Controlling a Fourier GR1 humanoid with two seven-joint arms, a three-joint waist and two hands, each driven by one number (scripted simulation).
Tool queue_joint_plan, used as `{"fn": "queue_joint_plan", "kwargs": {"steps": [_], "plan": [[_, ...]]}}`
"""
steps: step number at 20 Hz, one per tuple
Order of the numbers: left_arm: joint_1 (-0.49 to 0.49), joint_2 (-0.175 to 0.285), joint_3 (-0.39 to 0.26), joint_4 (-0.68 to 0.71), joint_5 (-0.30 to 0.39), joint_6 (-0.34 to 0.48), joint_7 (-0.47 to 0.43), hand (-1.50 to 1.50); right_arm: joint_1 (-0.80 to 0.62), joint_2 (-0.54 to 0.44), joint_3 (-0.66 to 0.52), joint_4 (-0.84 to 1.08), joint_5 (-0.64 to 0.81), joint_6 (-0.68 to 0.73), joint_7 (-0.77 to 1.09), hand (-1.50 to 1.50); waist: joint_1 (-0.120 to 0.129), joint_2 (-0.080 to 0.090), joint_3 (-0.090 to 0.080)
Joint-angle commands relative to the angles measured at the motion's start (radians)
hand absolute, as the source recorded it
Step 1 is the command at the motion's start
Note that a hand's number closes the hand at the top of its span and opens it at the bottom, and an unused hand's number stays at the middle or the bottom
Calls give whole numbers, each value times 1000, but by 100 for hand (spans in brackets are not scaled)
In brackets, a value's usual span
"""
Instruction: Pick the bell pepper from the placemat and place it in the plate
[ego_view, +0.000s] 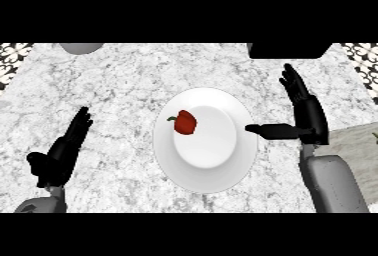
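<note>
Head view: pepper (185, 122) rests on the plate (214, 177), centre frame; right hand (308, 112) beside it and left hand (63, 152) lower left, both spread. Placing seems done; next, retreat.

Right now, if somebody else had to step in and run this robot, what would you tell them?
Left hand: open, fingers straight, holding nothing, out to the left of the plate.
Right hand: open and holding nothing, just off the plate's right rim, thumb pointing toward it.
Bell pepper: lying in the plate, left of its middle, touched by neither hand.
Placemat: at the right edge, partly behind the right forearm.
Done: pepper is in the plate.
Left: probably only drawing the right arm back.
</note>
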Motion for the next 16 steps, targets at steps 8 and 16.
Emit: {"fn": "queue_joint_plan", "kwargs": {"steps": [8, 16], "plan": [[58, 10, 18, -40, 16, -34, -9, 0, 52, -220, -179, 274, -138, 356, -384, -150, 8, 0, 0], [12, -8, 9, -74, -7, -12, 46, 0, -32, -228, -177, 575, -11, 335, -595, -150, 10, 0, 0]]}}
